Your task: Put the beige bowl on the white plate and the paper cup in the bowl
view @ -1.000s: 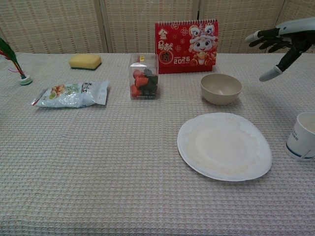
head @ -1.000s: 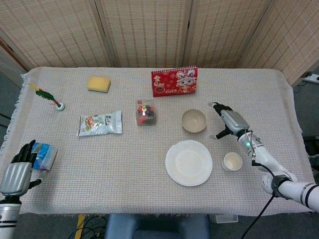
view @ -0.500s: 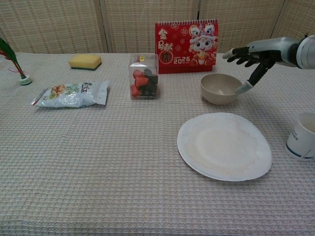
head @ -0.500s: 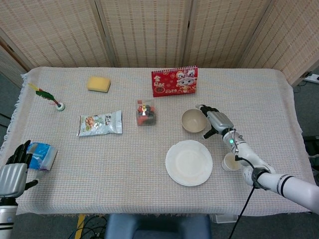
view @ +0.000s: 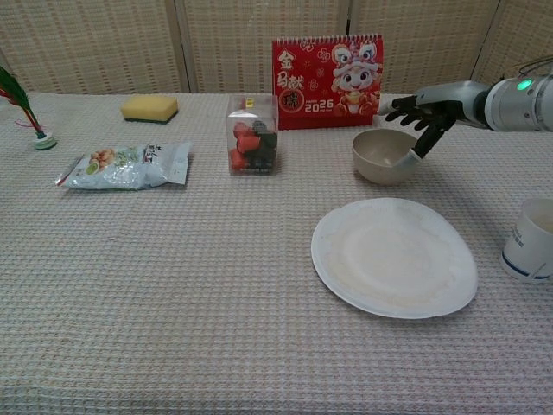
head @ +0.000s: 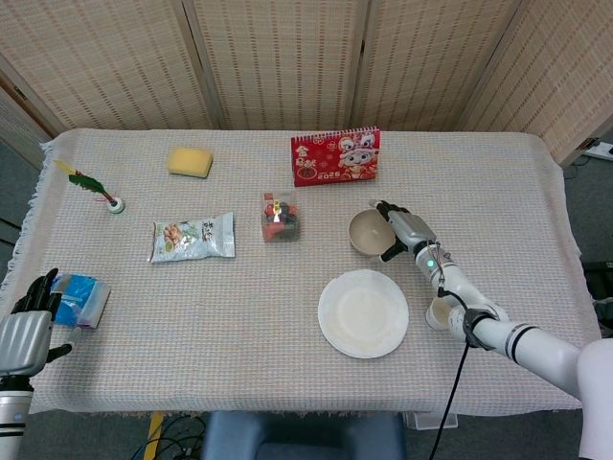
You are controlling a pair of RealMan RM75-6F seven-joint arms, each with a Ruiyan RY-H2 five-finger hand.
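Observation:
The beige bowl [head: 370, 233] [view: 385, 156] stands upright on the cloth just behind the white plate [head: 363, 312] [view: 393, 256]. My right hand [head: 395, 226] [view: 421, 116] hovers at the bowl's right rim with fingers spread, thumb pointing down over the rim; it holds nothing. The paper cup [head: 442, 311] [view: 529, 239] stands upright to the right of the plate, partly behind my right forearm in the head view. At the table's near left corner my left hand [head: 27, 328] is open, beside a blue packet [head: 80, 298].
A red calendar [head: 335, 156] stands behind the bowl. A clear box of red and dark items [head: 279, 217], a snack bag [head: 192, 237], a yellow sponge [head: 190, 161] and a feathered shuttlecock [head: 96, 188] lie further left.
My right hand has moved left from beside the cup to the bowl's right rim, its thumb now over the rim. My left hand has stayed nearly still at the near left corner.

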